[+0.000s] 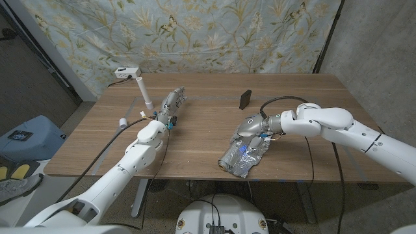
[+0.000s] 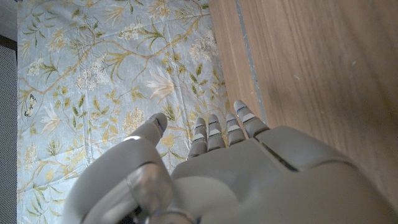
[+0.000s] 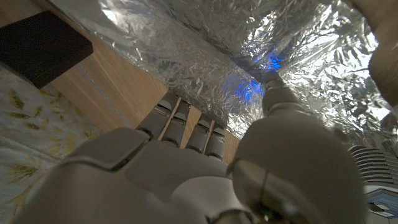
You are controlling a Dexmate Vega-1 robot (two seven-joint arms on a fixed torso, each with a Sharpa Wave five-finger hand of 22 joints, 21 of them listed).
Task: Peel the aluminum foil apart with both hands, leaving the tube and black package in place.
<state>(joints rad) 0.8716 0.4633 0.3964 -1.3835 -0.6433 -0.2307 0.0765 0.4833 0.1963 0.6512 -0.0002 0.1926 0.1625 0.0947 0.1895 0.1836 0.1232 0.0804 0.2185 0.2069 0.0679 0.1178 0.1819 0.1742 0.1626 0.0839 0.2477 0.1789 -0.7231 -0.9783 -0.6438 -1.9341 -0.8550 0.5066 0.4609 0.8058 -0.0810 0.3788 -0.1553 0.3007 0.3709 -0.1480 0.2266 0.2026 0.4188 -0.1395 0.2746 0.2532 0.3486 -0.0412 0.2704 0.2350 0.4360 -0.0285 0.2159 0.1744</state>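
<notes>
Head view: right hand [image 1: 250,127] seemingly pinches the aluminum foil [image 1: 244,157]; left hand [image 1: 170,107] holds nothing, fingers apart.

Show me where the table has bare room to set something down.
Bare wood lies between the left hand and the black package, along the far edge, and at the near-left corner. It is crowded near the front right, where the right hand touches the foil, and around the white tube.

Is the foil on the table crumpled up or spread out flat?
Crumpled: the foil sits as a roll with a wrinkled, partly unrolled sheet near the table's front edge, creased all over in the right wrist view.
</notes>
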